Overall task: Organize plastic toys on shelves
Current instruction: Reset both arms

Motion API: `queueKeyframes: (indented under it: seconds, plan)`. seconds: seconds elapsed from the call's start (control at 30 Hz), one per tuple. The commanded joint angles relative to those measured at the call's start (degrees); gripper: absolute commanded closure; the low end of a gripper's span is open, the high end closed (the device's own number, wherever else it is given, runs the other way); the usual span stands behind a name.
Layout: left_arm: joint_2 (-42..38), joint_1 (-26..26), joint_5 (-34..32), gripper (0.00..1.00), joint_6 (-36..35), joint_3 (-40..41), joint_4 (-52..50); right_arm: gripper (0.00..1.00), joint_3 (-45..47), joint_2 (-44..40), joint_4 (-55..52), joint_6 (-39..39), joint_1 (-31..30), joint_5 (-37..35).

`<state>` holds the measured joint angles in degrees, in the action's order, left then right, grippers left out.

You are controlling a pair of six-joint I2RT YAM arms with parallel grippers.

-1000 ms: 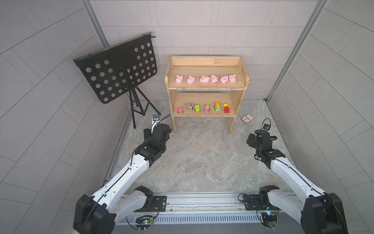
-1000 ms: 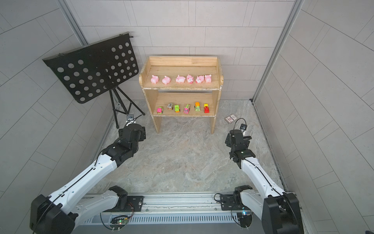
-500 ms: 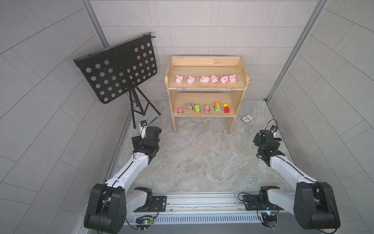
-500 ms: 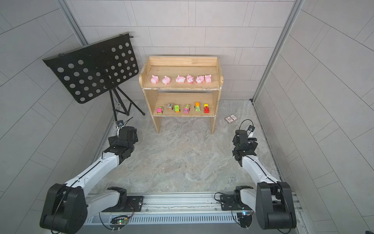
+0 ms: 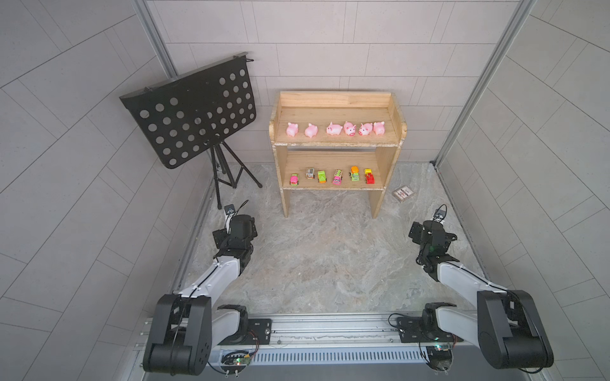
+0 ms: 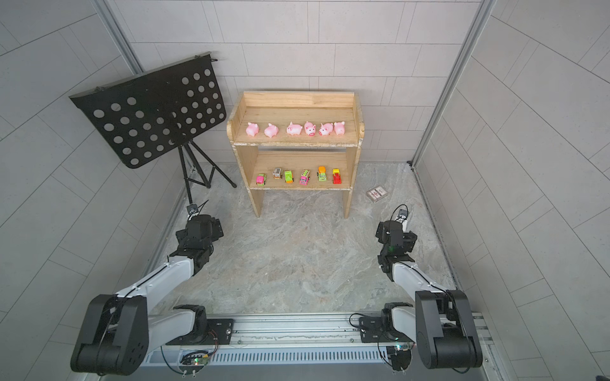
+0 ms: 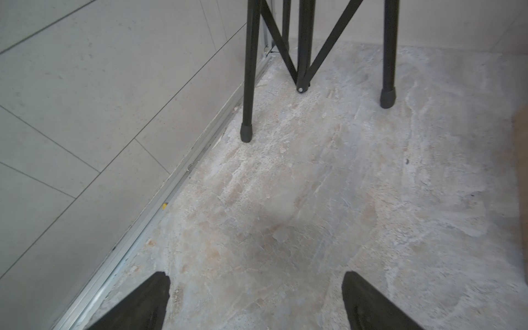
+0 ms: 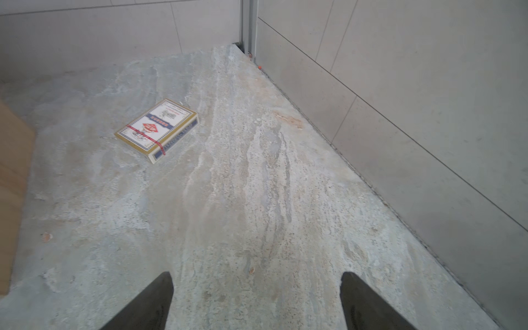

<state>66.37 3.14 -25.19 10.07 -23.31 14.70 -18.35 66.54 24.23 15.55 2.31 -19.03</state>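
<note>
Left claw (image 7: 255, 275): jaws spread wide, holding nothing.
Right claw (image 8: 256, 274): jaws spread wide, holding nothing.
Pigs (image 5: 334, 128): six in a row on the top board of the shelves (image 5: 335, 99).
Toy vehicles (image 5: 336, 177): six in a row on the lower board.
</note>
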Motion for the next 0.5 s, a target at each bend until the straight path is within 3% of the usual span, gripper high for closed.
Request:
queueKeyframes:
  seconds: [0.0, 0.47]
  plan:
    - [-0.9, -0.7, 6.7, 0.0, -3.4, 3.9, 13.6, 0.06, 0.8, 0.9, 7.1, -2.6, 0.1, 4.4]
    - [6.2, -1.5, 12.8, 0.0, -8.7, 5.9, 27.7, 0.05, 4.9, 6.4, 25.4, -6.6, 0.0, 5.6]
